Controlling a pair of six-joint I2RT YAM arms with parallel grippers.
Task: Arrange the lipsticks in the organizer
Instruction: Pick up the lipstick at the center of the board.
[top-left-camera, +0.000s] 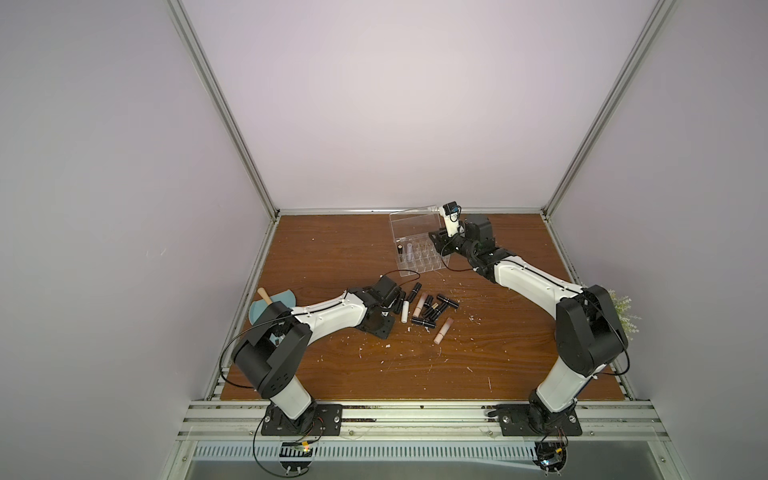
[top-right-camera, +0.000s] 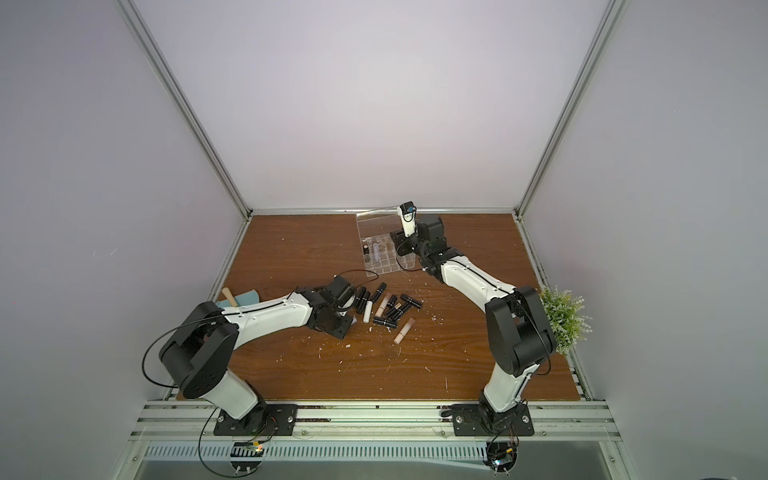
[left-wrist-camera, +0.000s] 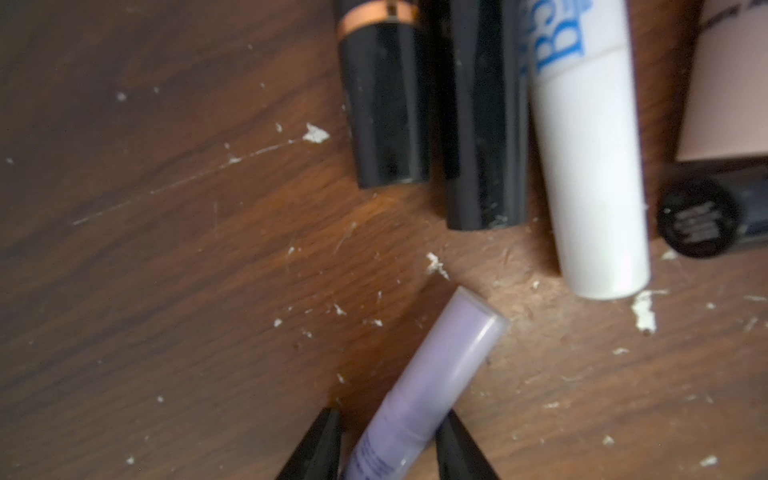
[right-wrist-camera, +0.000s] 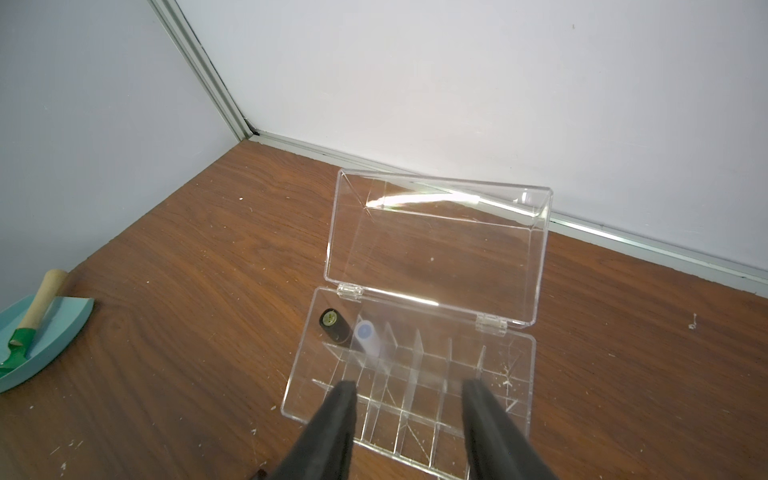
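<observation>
Two lipsticks (right-wrist-camera: 351, 330) upright in one organizer (right-wrist-camera: 519, 374).

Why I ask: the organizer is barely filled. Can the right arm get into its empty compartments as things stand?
Probably yes: the lid stands open and the right gripper hangs open-jawed over the organizer.

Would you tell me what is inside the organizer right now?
The organizer holds two lipsticks standing in neighbouring back-row cells: a black lipstick and a lavender lipstick. Other visible cells look empty; those behind the right gripper cannot be checked.
</observation>
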